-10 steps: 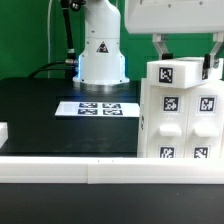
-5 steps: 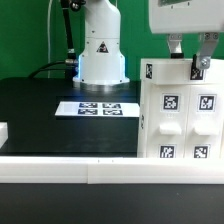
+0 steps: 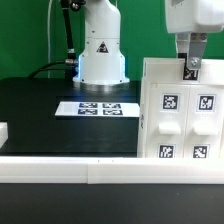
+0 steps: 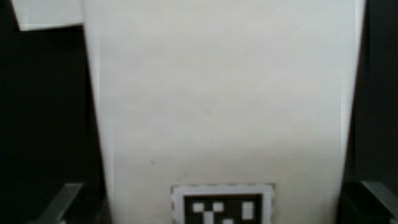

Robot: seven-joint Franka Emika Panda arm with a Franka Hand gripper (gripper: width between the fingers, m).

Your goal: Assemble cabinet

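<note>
The white cabinet point(image 3: 180, 120) stands upright at the exterior view's right, its front panels each carrying a black-and-white tag. My gripper point(image 3: 190, 68) reaches straight down onto the cabinet's top, with one finger point(image 3: 190, 60) on the side that faces the camera. In the wrist view the white top piece point(image 4: 214, 100) fills the space between my fingers point(image 4: 64, 203), and one tag point(image 4: 226, 205) shows at its near edge. The gripper point(image 4: 217, 205) is spread wide and closed around this top piece. The far finger is hidden in the exterior view.
The marker board point(image 3: 100, 108) lies flat on the black table in front of the white robot base point(image 3: 102, 50). A small white block point(image 3: 3, 132) sits at the exterior view's left edge. A white rail point(image 3: 70, 170) runs along the table's front.
My gripper has turned about its vertical axis and now looks narrower. The top piece turned with it and now sits square with the cabinet body.
</note>
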